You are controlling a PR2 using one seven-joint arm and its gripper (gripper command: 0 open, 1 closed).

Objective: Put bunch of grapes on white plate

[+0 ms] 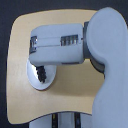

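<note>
the gripper [42, 73] hangs at the lower end of the big grey forearm housing that fills the middle of the exterior view, and it points down at the white plate [33, 80]. only a dark shape shows where the fingers should be, so i cannot tell whether the jaws are wide, narrow, or closed on anything.

that dark shape is small and lumpy and sits right over the plate's flat centre. it may be the bunch of grapes [41, 75] (or partly the fingertips themselves; the picture is too blurred to separate the two). if it is the grapes, they lie directly beneath the tool, not off to either side, and their long axis cannot be read because the arm hides most of them.

the plate rests on the squarish wooden table [70, 87], toward the exterior view's left, its rim showing as a pale crescent below and left of the housing.

judging from this, the placing looks close to done: the move ahead would turn on a straight vertical line between tool and plate centre, with no sideways reach needed.
</note>
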